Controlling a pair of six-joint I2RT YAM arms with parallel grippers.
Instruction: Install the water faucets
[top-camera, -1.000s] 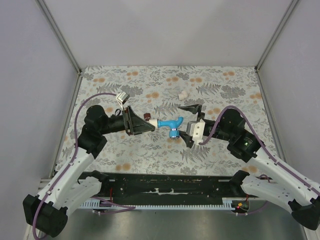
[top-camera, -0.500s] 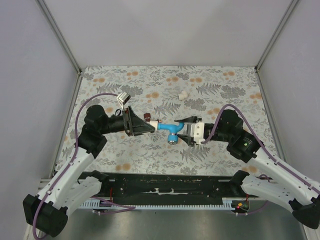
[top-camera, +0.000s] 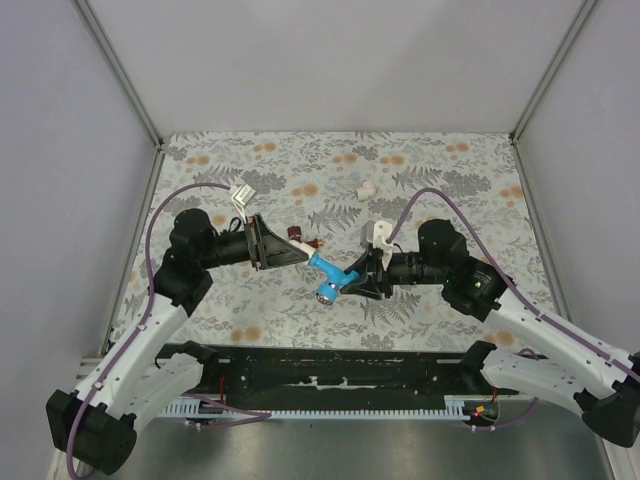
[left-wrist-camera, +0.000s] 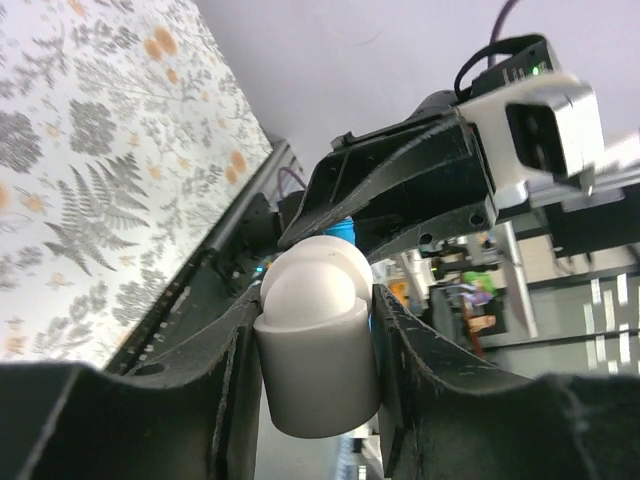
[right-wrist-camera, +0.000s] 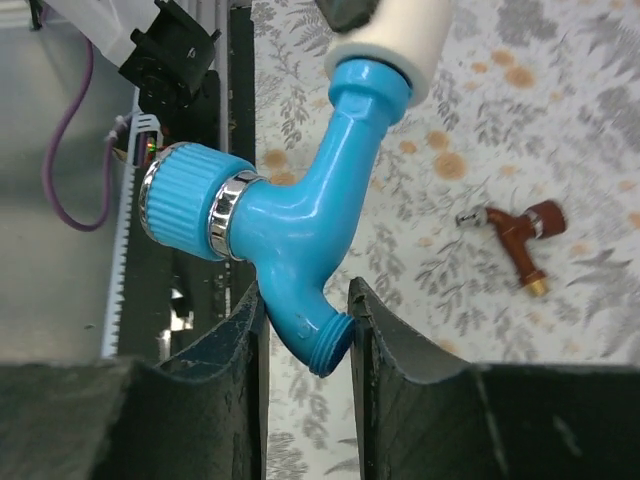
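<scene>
**Both grippers clamped on a joined blue tap and white fitting above the table**

At the left, the left gripper (top-camera: 300, 253) is clenched on a white stubby plastic cylinder with a domed end (left-wrist-camera: 315, 360). Its two black fingers press against the cylinder's sides. It points right, toward the middle of the grey floral-patterned table (top-camera: 450, 170).

Just beyond this gripper's tip, on its far side, the dark red-brown plastic faucet (right-wrist-camera: 516, 233) lies flat on the table. It is apart from both grippers, and a small brass-coloured tip shows at one end.

To the right of it, between the two grippers, is the bright blue plastic faucet (top-camera: 327, 277), held tilted above the table's centre. In the right wrist view its inlet collar meets the end of the white cylinder. Its ribbed blue knob with a chrome ring sticks out sideways, towards the near edge.

Further right, the right gripper (right-wrist-camera: 305, 300) points left and grasps the blue faucet. Its two fingers are closed on either side of the short threaded spout and touch it.

Further right and towards the far side, a second small white plastic fitting (top-camera: 367, 189) lies loose on the table, well apart from the arms.
</scene>
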